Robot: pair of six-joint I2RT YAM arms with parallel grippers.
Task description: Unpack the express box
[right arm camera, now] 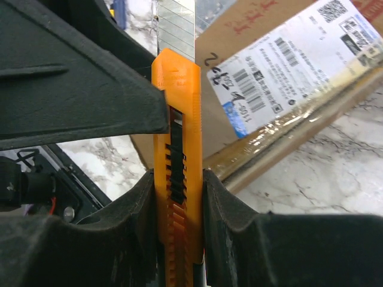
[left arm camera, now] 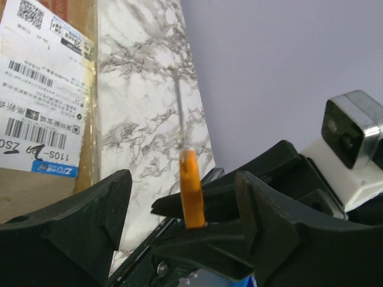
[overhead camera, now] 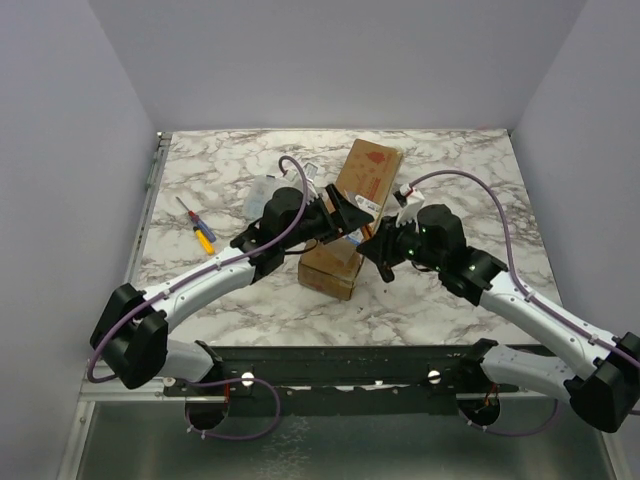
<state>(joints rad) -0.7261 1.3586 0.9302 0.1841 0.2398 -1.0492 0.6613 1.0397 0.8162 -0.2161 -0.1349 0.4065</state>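
The express box (overhead camera: 352, 215), a long brown carton with a white shipping label (right arm camera: 287, 66) and a tape strip, lies in the middle of the marble table. Above its middle, my right gripper (right arm camera: 176, 179) is shut on an orange utility knife (right arm camera: 175, 119) whose blade (right arm camera: 175, 24) is out. In the left wrist view the knife (left arm camera: 191, 191) stands upright, its blade thin against the marble. My left gripper (left arm camera: 184, 197) is open, its two fingers standing either side of the knife and the right gripper's fingertips without touching the knife. Both grippers (overhead camera: 350, 215) (overhead camera: 383, 250) meet over the box.
A screwdriver (overhead camera: 197, 225) with a blue and red handle lies on the table (overhead camera: 470, 180) at the left. A small clear plastic case (overhead camera: 262, 192) sits behind the left arm. Grey walls close in the table on three sides.
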